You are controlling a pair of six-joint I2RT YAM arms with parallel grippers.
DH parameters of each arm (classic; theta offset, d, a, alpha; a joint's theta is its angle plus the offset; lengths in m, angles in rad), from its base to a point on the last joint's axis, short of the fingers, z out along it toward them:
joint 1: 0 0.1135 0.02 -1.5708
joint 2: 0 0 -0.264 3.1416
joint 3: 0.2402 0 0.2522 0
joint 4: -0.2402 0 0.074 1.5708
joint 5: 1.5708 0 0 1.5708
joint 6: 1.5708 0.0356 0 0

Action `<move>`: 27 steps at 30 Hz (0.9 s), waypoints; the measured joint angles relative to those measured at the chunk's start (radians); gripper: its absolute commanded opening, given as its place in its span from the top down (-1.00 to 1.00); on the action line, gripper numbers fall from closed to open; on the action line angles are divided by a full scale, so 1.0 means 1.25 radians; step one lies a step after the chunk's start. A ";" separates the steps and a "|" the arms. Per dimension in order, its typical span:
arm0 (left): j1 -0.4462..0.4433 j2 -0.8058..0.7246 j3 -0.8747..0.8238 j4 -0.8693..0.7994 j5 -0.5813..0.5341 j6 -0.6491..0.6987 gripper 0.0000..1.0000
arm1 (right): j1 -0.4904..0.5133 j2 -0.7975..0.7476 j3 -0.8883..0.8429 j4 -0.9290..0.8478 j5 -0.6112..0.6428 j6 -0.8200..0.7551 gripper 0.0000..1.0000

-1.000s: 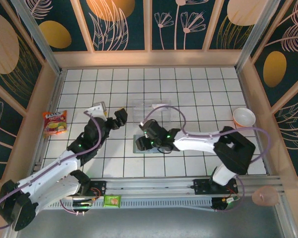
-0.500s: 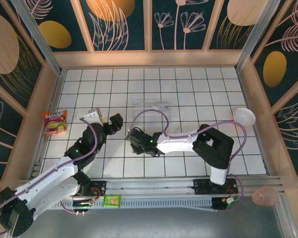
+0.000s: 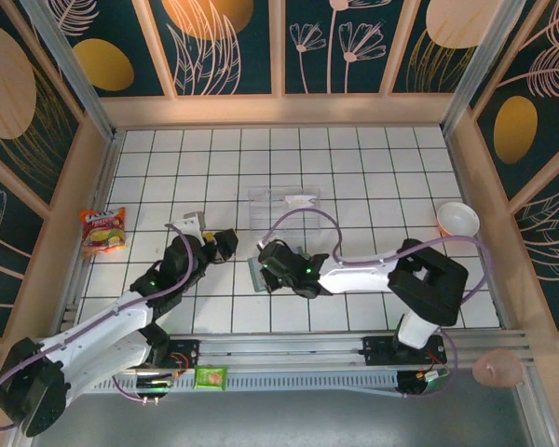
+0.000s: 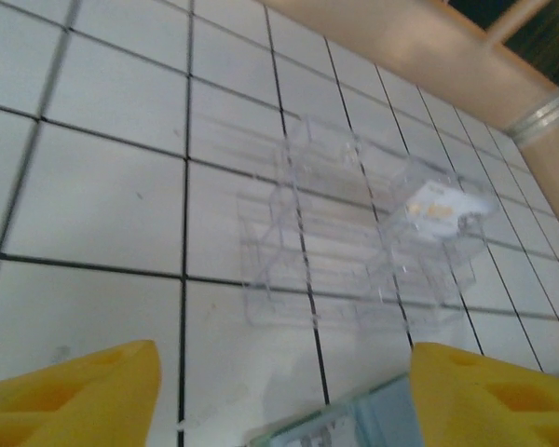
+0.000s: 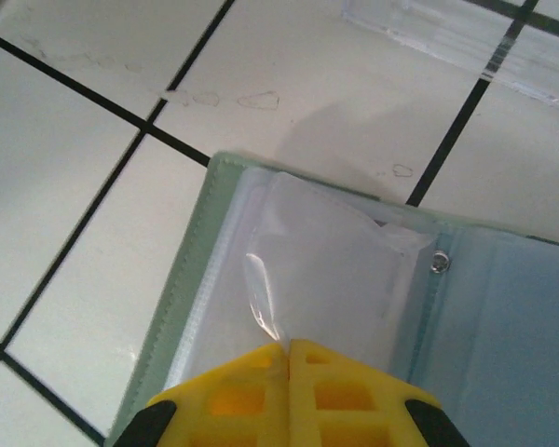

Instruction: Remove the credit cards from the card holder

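Bright, even light is washing over the white tiled floor (image 3: 354, 168). The left wrist view is blurring softly.

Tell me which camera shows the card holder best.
The right wrist view: the card holder lies open up close, its green edge and clear sleeve easy to see, with the right gripper shut at the sleeve. The top external view gives a small patch at that gripper. The left wrist view catches one corner at its bottom edge.

The right gripper (image 5: 289, 346), half open a second ago, has closed, its tips meeting at the edge of a clear sleeve (image 5: 326, 270) in the card holder (image 5: 191, 279). The left gripper (image 3: 225, 244) has narrowed and drawn back toward the arm bases.
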 measured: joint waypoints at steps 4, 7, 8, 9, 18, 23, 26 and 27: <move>-0.001 0.085 -0.031 0.070 0.102 -0.026 0.09 | -0.026 -0.046 -0.036 0.040 -0.040 0.028 1.00; -0.012 0.168 -0.049 0.119 0.170 -0.045 0.40 | -0.031 -0.056 -0.043 0.054 -0.055 0.046 1.00; -0.019 0.196 -0.051 0.132 0.192 -0.047 0.48 | -0.031 -0.056 -0.045 0.057 -0.059 0.052 1.00; -0.024 0.218 -0.051 0.140 0.209 -0.048 0.52 | -0.031 -0.056 -0.047 0.059 -0.062 0.056 1.00; -0.049 0.346 0.002 0.152 0.303 -0.038 0.78 | -0.031 -0.056 -0.051 0.063 -0.070 0.080 1.00; -0.068 0.390 0.026 0.124 0.316 -0.025 0.95 | -0.031 -0.056 -0.051 0.063 -0.070 0.089 1.00; -0.077 0.420 0.042 0.101 0.324 -0.014 1.00 | -0.031 -0.056 -0.051 0.060 -0.071 0.095 1.00; -0.079 0.432 0.046 0.101 0.328 -0.013 1.00 | -0.031 -0.056 -0.051 0.055 -0.070 0.097 1.00</move>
